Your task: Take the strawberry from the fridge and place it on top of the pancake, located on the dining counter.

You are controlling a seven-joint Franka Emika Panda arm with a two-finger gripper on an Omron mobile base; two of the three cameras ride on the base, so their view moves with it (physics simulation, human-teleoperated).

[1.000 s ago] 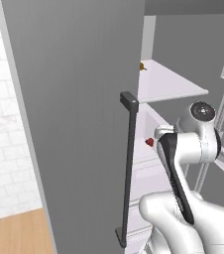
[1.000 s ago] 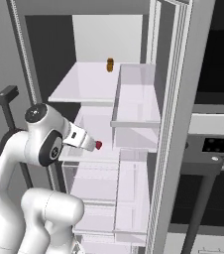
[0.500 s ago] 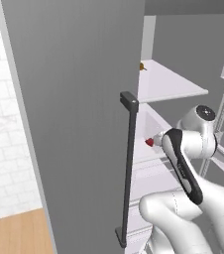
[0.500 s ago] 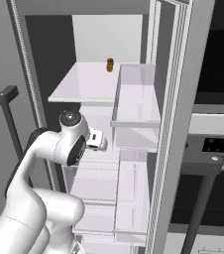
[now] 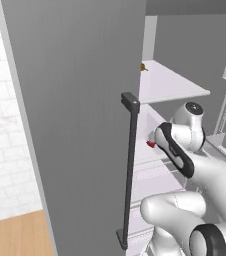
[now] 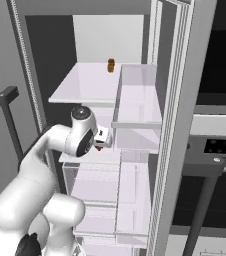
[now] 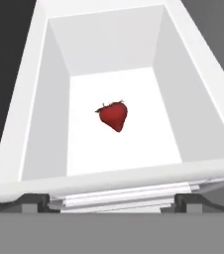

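— What did we see at the left of the open fridge?

— We saw its grey door swung wide in the left base view, the long dark handle running down its edge, brick wall and wood floor beyond it. To the right of the handle, the white arm reached into the cabinet, and a speck of red, the strawberry, showed just past the arm's wrist.

— And from the other side?

— In the right base view we found the gripper pushed in under the upper shelf, above the clear drawers. A small brown-and-orange item stood near that shelf's back edge.

— Where did the berry lie?

— In the hand view the strawberry lay alone on the floor of a white bin, about midway between its side walls, touching neither, apart from the gripper.

— Were the fingers spread or closed?

— We could not tell; the tips were barely visible at the bottom edge of the hand view, and they held nothing.
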